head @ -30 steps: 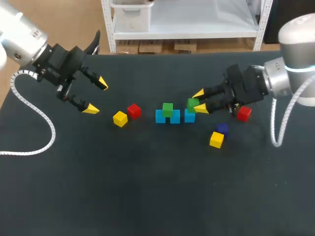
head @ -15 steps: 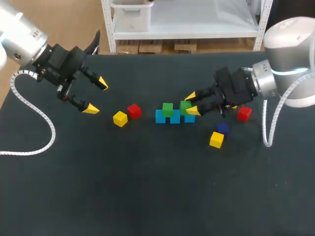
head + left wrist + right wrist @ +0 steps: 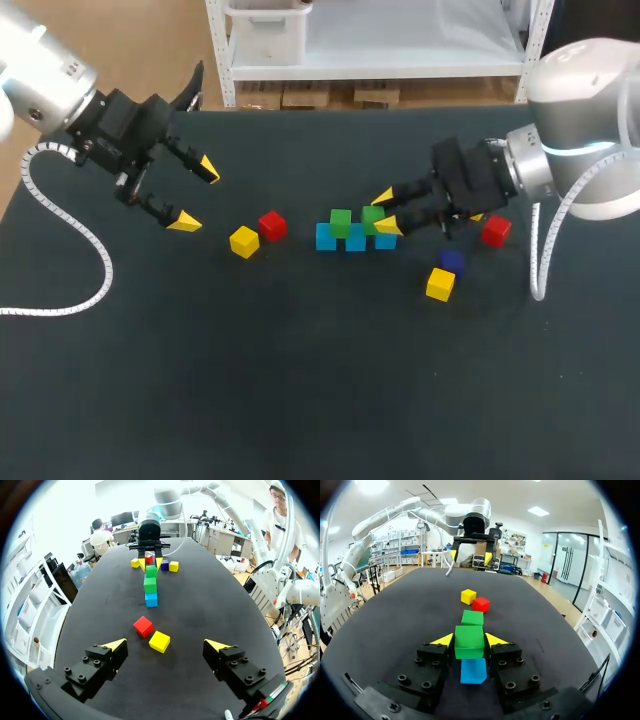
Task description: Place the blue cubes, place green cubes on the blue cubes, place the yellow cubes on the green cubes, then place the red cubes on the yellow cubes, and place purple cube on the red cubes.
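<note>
Between the fingers of your right pincer (image 3: pixel 469 639), which pinch it from both sides, the green cube (image 3: pixel 469 647) sits over a blue cube (image 3: pixel 473 672), so lower it straight, square it with the other green cube (image 3: pixel 472 617) just ahead, and release only once it rests flat.

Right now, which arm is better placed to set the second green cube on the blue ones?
Right. The right gripper is shut on the green cube, over the blue cubes. The left gripper is open, away past a yellow cube and a red cube.

dark table (image 3: pixel 300 380) with scattered cubes (image 3: pixel 243 241)
</note>
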Motion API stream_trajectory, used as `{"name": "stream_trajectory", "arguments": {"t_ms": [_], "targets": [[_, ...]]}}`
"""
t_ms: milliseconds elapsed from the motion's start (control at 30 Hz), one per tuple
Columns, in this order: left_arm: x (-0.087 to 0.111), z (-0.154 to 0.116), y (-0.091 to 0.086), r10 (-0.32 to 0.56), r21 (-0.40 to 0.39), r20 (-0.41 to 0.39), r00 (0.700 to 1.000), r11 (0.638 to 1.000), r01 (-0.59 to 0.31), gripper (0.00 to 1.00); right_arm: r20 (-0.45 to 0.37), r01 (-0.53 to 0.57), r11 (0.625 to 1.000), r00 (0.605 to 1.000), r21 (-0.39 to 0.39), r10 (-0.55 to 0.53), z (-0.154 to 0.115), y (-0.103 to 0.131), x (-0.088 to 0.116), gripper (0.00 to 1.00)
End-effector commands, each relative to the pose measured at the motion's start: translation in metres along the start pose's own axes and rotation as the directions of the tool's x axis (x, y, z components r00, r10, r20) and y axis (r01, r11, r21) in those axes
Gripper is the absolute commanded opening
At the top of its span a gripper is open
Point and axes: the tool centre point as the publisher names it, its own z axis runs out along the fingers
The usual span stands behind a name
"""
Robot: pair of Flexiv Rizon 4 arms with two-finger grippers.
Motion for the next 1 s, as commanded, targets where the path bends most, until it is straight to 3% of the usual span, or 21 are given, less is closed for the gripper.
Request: {"name": "stream_trajectory", "arguments": {"t_ms": [33, 1000], "targets": [[0.0006, 0.0002, 0.0009, 0.001, 0.002, 0.000, 1.000, 1.000, -0.001, 1.00, -0.004, -0.001, 1.000, 1.000, -0.004, 0.001, 0.0015, -0.0021, 0.0005, 0.00], [0.0006, 0.0002, 0.0009, 0.001, 0.002, 0.000, 1.000, 1.000, -0.001, 1.00, -0.045, -0.003, 1.000, 0.999, -0.004, 0.003, 0.0028, -0.0050, 0.0065, 0.00]]}}
